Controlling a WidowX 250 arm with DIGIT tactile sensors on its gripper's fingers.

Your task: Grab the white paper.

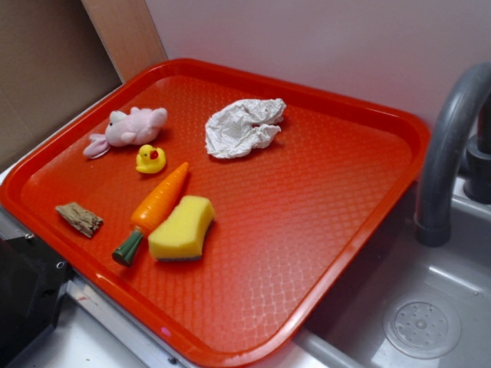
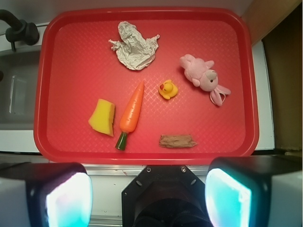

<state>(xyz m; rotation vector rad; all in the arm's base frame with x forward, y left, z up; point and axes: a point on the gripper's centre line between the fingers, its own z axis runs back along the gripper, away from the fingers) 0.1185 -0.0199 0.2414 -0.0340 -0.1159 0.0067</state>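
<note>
A: Where is the white paper (image 2: 134,47)?

B: It lies near the top middle of the wrist picture, on the red tray (image 2: 75,61). It is all crumpled up. Nothing else touches it.

A: And the gripper (image 2: 149,198)?

B: It sits at the bottom of the wrist picture, below the tray edge. One finger pad (image 2: 68,201) glows at the lower left and the other at the lower right. They are spread wide apart. Nothing is between them, and they touch nothing.

A: What else is on the tray?

B: A pink bunny (image 2: 204,78) at the right, and a little yellow duck (image 2: 168,89) near it. A carrot (image 2: 131,113) lies in the middle, just beside a yellow sponge (image 2: 103,117). A brown wood piece (image 2: 177,141) lies lower down.

A: Is the paper far from the gripper?

B: Yes, well apart. The carrot and sponge lie between them.
</note>
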